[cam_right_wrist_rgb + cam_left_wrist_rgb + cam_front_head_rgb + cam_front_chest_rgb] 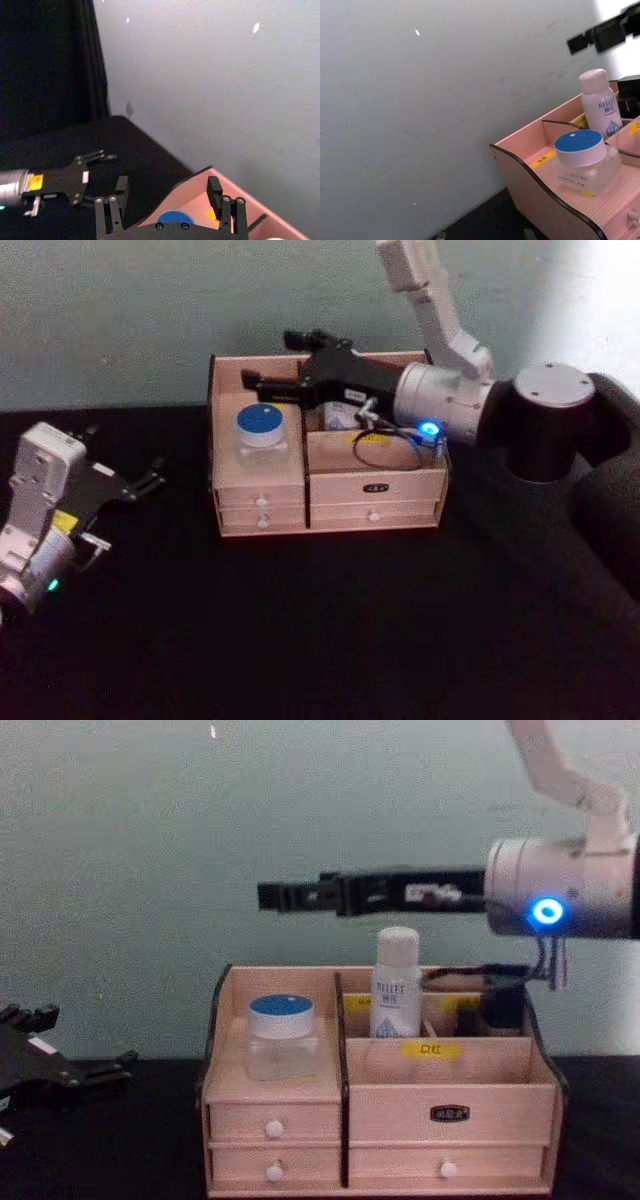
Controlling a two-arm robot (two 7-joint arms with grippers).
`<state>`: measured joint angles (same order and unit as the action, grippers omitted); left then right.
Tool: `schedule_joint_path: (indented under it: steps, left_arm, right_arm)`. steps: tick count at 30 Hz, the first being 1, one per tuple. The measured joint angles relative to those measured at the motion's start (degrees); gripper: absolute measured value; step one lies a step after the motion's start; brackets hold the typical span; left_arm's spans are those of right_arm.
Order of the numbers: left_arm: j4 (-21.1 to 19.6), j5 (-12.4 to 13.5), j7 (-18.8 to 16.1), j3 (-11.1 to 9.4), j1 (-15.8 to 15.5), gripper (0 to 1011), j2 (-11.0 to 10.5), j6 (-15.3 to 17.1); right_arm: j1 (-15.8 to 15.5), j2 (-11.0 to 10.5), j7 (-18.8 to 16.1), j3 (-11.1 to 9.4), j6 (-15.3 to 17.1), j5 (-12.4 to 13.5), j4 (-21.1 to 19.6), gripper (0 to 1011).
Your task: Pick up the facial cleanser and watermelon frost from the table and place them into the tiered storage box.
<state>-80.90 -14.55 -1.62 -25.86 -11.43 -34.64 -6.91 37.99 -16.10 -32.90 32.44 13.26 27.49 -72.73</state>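
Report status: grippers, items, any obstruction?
Right gripper open, above the light wooden tiered storage box. Left gripper open on the black table's left. Blue-lidded clear jar and white bottle both in the box. Nothing obstructing.

I count one box [380,1105] with three knobbed drawers, one blue-lidded jar [283,1036], one white bottle [396,982], and my two grippers: left [150,476], right [268,896].

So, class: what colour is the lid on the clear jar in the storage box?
Blue. The lid shows best in the left wrist view.
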Motion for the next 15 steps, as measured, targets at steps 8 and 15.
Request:
schedule_joint_path:
  steps: [8, 15]
  left_arm:
    - [0.00, 0.00, 0.00, 0.00, 0.00, 1001, 0.00, 0.00]
    - [0.00, 0.00, 0.00, 0.00, 0.00, 1001, 0.00, 0.00]
  right_arm:
    - [-3.50, -3.10, 4.79, -3.54, -1.65, 1.54, -5.25, 1002]
    - [-9.23, -6.70, 10.35, -8.47, -4.66, 1.78, -9.43, 1002]
